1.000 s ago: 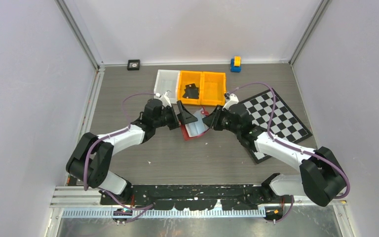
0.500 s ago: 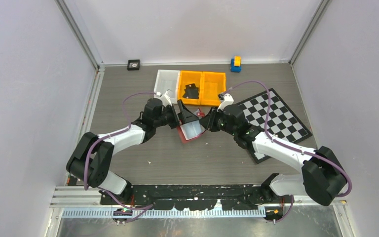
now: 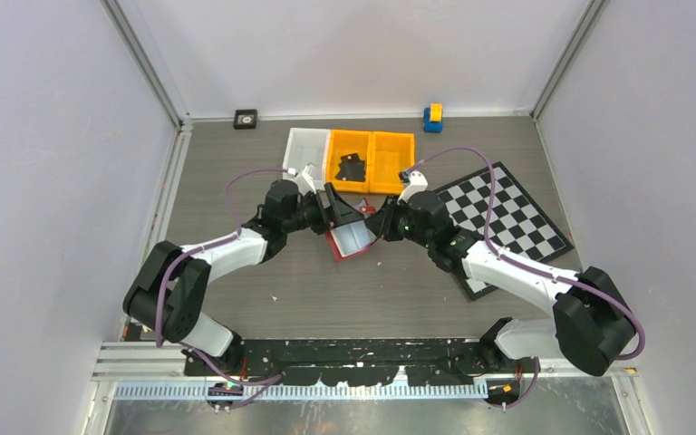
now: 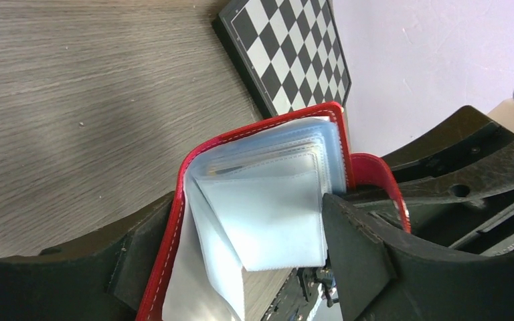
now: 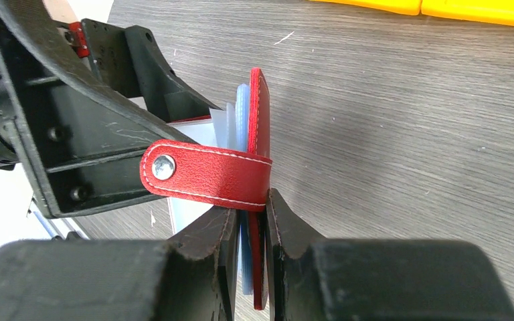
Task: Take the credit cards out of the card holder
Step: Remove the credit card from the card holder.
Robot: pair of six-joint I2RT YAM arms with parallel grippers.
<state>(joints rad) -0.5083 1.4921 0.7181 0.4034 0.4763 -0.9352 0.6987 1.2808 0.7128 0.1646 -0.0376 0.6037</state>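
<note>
Currently spreading the card holder (image 5: 258, 114): pinching its red cover in the right tool (image 5: 249, 212), nearly closed, and straddling the clear sleeves (image 4: 274, 200) with the left tool (image 4: 244, 217), wide apart, gripping nothing for sure. No credit cards out yet, presumably tucked inside those sleeves. Next, probably narrowing onto one card's edge and drawing it away from the right tool.

I'm working on a grey wood-grain tabletop (image 3: 236, 172), matte. Plain pale lilac panels box me in: far wall (image 3: 353, 54), left wall (image 3: 45, 181), right wall (image 3: 652, 136). Alu posts at far-left (image 3: 145, 59) & far-right (image 3: 562, 56) corners. Ribbed metal rail (image 3: 326, 391) along near edge. Light even, shadows soft.
</note>
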